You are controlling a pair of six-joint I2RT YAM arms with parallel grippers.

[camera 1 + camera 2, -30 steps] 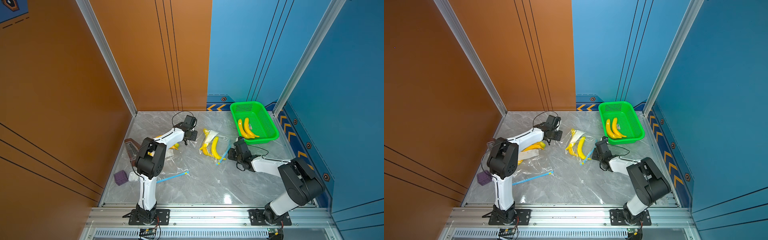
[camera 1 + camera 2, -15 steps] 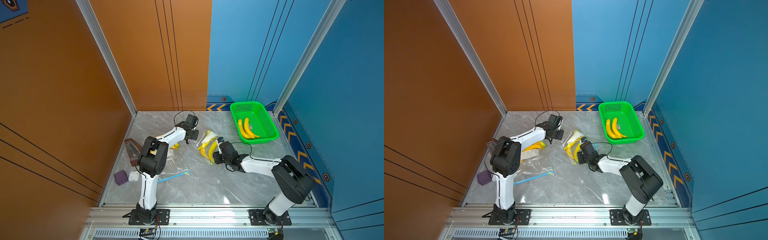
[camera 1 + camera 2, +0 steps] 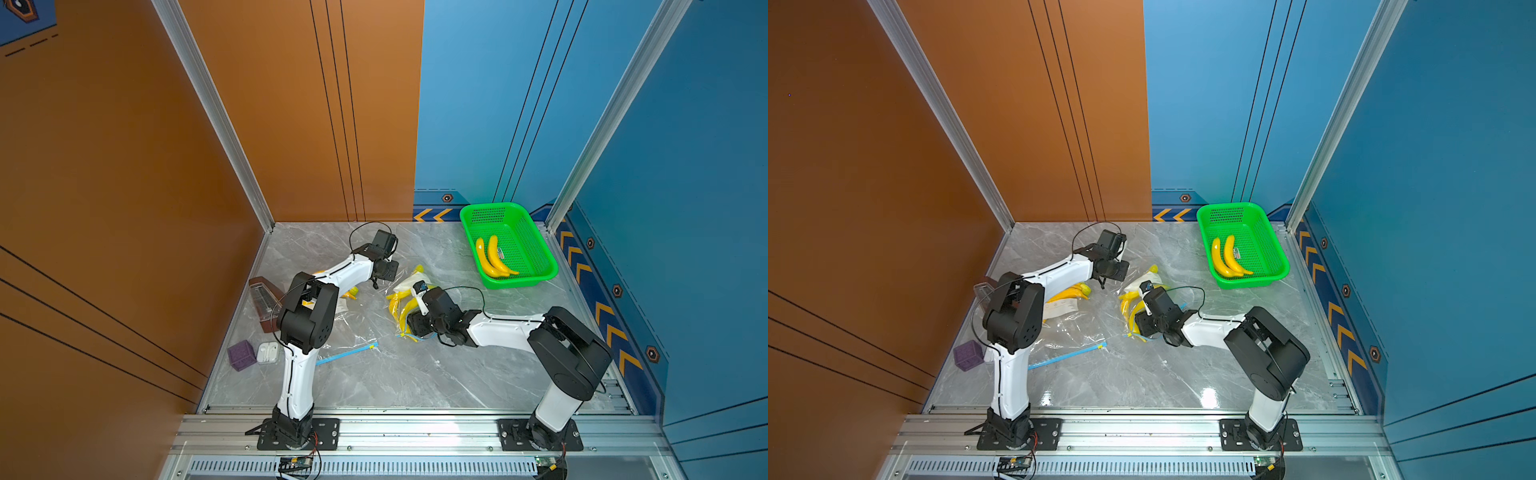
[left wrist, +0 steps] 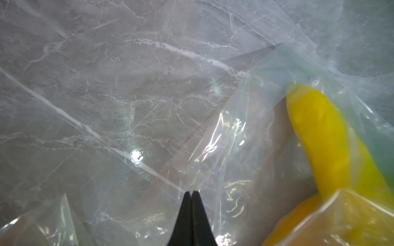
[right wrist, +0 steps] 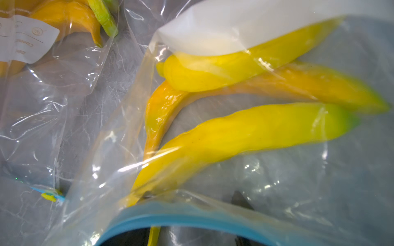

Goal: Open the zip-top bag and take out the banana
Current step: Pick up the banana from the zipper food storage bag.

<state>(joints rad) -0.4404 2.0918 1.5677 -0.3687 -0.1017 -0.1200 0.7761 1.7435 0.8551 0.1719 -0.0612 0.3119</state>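
Zip-top bag of clear plastic [image 3: 406, 285], holding three yellow bananas [image 5: 245, 136], lies on the grey marble desk [image 3: 415, 374] near the green mesh basket [image 3: 536, 257]. Your left hand [image 4: 190, 194] pinches its film; your right hand [image 5: 185, 221] stands parted at its blue mouth.

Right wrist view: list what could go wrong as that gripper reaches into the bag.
1. The blue rim of the zip-top bag arcs over the open right gripper; closing might catch film instead of the nearest banana.
2. The left gripper seems to pinch only thin film; a pull could slip it free and drag the whole bag.
3. The other two bananas lie close to it and might come along.
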